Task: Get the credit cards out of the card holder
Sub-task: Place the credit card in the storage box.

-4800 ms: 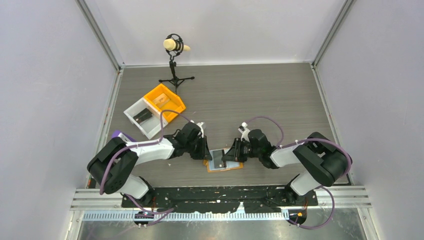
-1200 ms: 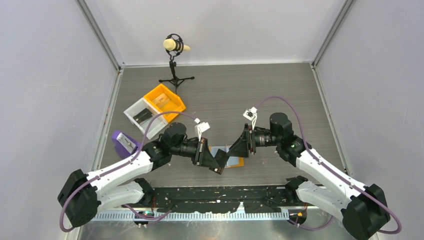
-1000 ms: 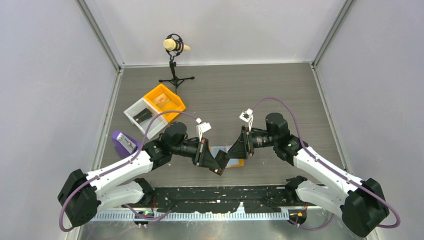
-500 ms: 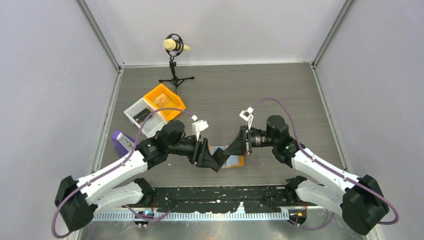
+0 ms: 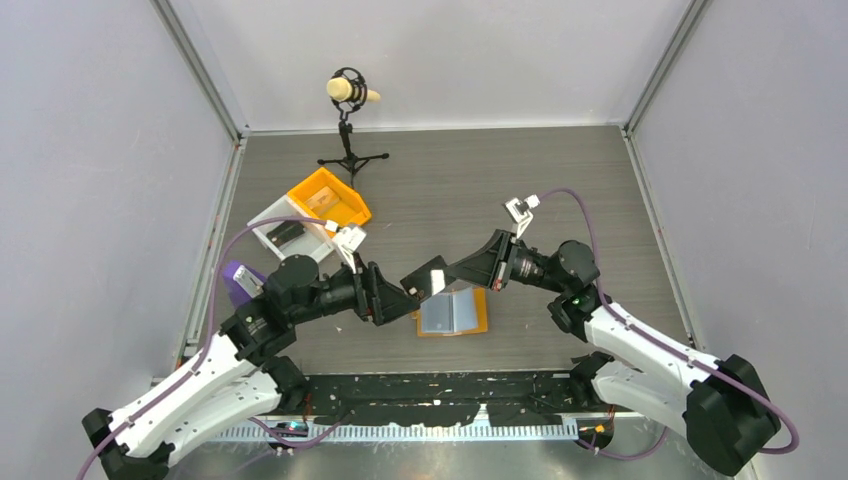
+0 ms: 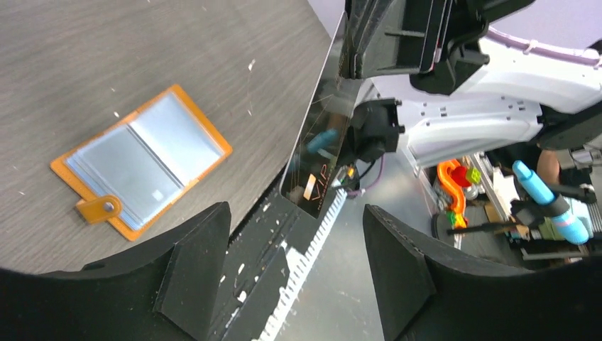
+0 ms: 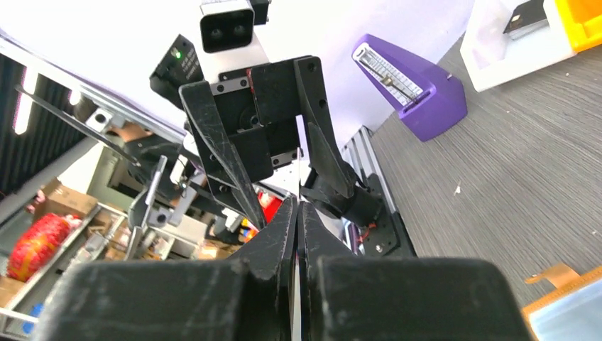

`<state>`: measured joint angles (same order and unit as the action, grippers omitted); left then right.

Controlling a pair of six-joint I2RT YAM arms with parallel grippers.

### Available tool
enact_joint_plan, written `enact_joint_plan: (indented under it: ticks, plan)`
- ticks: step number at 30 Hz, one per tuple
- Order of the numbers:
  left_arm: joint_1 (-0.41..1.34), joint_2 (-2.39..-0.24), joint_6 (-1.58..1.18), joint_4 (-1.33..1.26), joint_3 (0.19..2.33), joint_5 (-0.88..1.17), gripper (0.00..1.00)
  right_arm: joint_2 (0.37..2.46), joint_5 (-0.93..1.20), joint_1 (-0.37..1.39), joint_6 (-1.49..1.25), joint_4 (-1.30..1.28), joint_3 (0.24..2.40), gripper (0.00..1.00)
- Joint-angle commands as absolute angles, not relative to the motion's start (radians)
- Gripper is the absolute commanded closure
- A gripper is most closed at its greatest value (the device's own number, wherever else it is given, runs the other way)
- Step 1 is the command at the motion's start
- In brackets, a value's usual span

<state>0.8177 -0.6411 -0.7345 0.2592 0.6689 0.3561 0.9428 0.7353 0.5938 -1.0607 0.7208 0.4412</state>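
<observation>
The card holder (image 5: 452,312) lies open and flat on the table, orange rim around blue-grey pockets; in the left wrist view the card holder (image 6: 142,168) shows its snap tab at the near left. Above its left side my right gripper (image 5: 443,275) is shut on a dark credit card (image 5: 422,284), held in the air. The left wrist view shows that credit card (image 6: 318,153) hanging edge-down from the right gripper (image 6: 394,50). My left gripper (image 5: 398,301) stands open just left of the card, with the card's edge between its fingers (image 6: 192,273). The right gripper (image 7: 298,204) pinches the card edge-on.
At the back left stand a white bin (image 5: 262,226) with a dark item inside and an orange bin (image 5: 345,212). A purple object (image 5: 245,281) sits by the left arm, and a microphone stand (image 5: 351,135) stands at the back.
The card passed from my left gripper to my right. The left gripper opened and drew back left. The right gripper shut on the card and carried it up and back.
</observation>
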Motion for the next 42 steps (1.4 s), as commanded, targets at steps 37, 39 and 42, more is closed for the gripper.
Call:
enact_joint_plan:
  ticks: [37,39,42]
  plan:
    - [0.751,-0.647,-0.811,0.263,0.727,0.112,1.00,0.889,0.555,0.595,-1.097,0.795,0.292,0.24]
    - [0.703,-0.655,-0.790,0.311,0.758,0.132,1.00,0.845,0.545,0.595,-1.049,0.722,0.296,0.15]
    - [0.593,-0.657,-0.776,0.353,0.784,0.178,1.00,0.785,0.538,0.595,-0.964,0.615,0.313,0.03]
